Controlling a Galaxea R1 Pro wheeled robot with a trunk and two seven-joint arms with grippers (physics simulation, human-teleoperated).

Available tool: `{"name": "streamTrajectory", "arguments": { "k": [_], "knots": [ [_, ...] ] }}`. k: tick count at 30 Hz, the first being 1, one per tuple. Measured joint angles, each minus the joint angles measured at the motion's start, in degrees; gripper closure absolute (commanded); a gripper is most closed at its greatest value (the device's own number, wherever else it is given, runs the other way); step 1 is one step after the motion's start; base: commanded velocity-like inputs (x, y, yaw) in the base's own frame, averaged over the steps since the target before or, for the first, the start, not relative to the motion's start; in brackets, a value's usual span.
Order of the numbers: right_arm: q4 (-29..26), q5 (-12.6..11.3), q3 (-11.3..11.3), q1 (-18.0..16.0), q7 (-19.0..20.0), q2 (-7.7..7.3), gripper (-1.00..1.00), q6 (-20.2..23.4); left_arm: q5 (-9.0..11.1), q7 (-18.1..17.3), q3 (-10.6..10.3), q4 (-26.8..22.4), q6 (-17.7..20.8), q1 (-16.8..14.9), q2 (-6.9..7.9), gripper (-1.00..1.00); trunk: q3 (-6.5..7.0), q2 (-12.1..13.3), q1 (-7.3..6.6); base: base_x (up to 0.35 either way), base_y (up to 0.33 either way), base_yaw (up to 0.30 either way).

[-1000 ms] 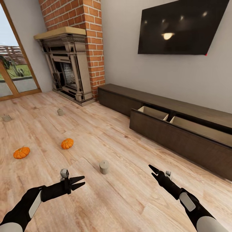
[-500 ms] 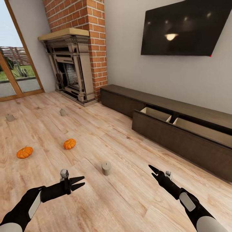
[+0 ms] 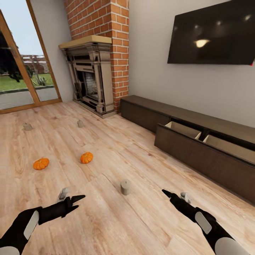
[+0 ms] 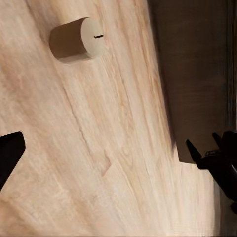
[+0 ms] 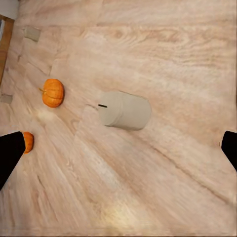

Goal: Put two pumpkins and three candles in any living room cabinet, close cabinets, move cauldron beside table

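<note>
Ribbed orange pumpkins point(image 3: 86, 157) on woodgrain floor point(image 3: 106, 219)

Two orange pumpkins lie on the wooden floor point(image 3: 117, 219), the left pumpkin point(image 3: 41, 163) and the right pumpkin point(image 3: 86, 157) near each other. Three grey-beige candles stand on the floor: the nearest candle point(image 3: 125, 187) between the two arms, the middle candle point(image 3: 80, 123) and the far candle point(image 3: 27, 126) closer to the glass door point(image 3: 21, 88). The left gripper point(image 3: 78, 199) and the right gripper point(image 3: 165, 193) hover low over the floor, both empty, with their fingers spread open. The dark cabinet point(image 3: 198, 156) stands along the wall under the television point(image 3: 212, 33), with one long front pulled out and a pale inside. A stone fireplace point(image 3: 90, 79) stands at the brick chimney.
</note>
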Motion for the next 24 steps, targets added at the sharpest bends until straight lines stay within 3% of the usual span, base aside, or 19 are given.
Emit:
{"name": "streamTrajectory", "arguments": {
  "k": [4, 10, 16, 20, 23, 24],
  "knots": [
    [0.0, 1.5, 3.0, 0.0, -1.0, 0.17, -1.00, -0.2, -0.2, 2.0, 1.3, -0.1, 0.0, 0.0, 0.04, -1.00, 0.24, 0.0, 0.00, 0.000, 0.000, 0.224],
    [0.0, 1.8, 3.7, 0.0, -1.1, 0.19, -1.00, -0.2, -0.2, 3.1, 1.6, -0.1, 0.0, 0.0, 0.01, -1.00, 1.60, 0.1, -0.13, 0.000, 0.000, 0.178],
    [-0.1, 1.9, 5.1, 0.0, -2.0, 1.01, -1.00, -0.9, 0.0, 12.7, 2.4, 0.0, 0.0, -0.1, 0.01, -1.00, 2.98, 0.1, -0.29, 0.000, 0.000, 0.021],
    [-1.4, 2.0, 6.3, 0.0, -9.7, 2.20, -1.00, -1.5, 0.1, 18.0, 2.6, -0.1, 0.0, -0.2, 0.09, -1.00, 3.87, 0.2, -0.39, 0.000, 0.000, 0.001],
    [-1.6, 4.2, 11.8, 0.0, -20.2, 4.07, -1.00, -0.7, -0.1, 20.3, 2.6, -0.1, -0.1, -0.3, 0.42, -1.00, 4.53, 0.2, -0.47, 0.000, 0.000, 0.000],
    [-1.7, 4.5, 13.8, 0.0, -26.9, 4.40, -1.00, -0.4, -0.1, 22.9, 2.6, -0.1, -0.3, -0.3, 0.51, -1.00, 4.75, 0.3, -0.49, 0.000, 0.000, 0.000]
  ]
}}
